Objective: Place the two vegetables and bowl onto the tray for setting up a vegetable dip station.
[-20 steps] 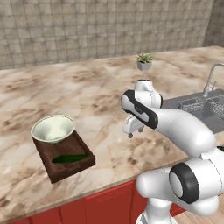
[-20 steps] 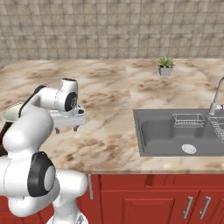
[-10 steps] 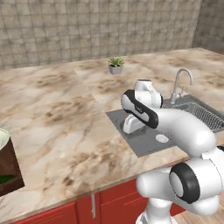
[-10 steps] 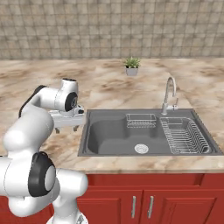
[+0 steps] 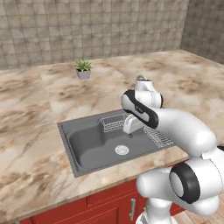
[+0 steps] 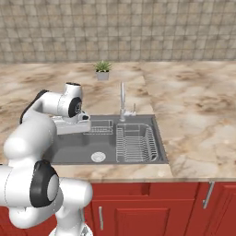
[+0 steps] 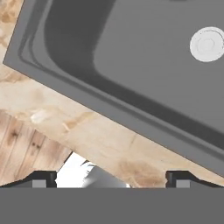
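The left base view looks from behind the arm on its left side, forward and down over the marble counter [image 5: 30,131], with the sink [image 5: 100,146] in the middle. The right base view looks from the other side at the same sink [image 6: 103,147], the small potted plant [image 6: 103,70] and the tiled wall [image 6: 138,27]. The hand view is very near and looks down on the sink's front edge [image 7: 118,105] and the drain [image 7: 207,44].
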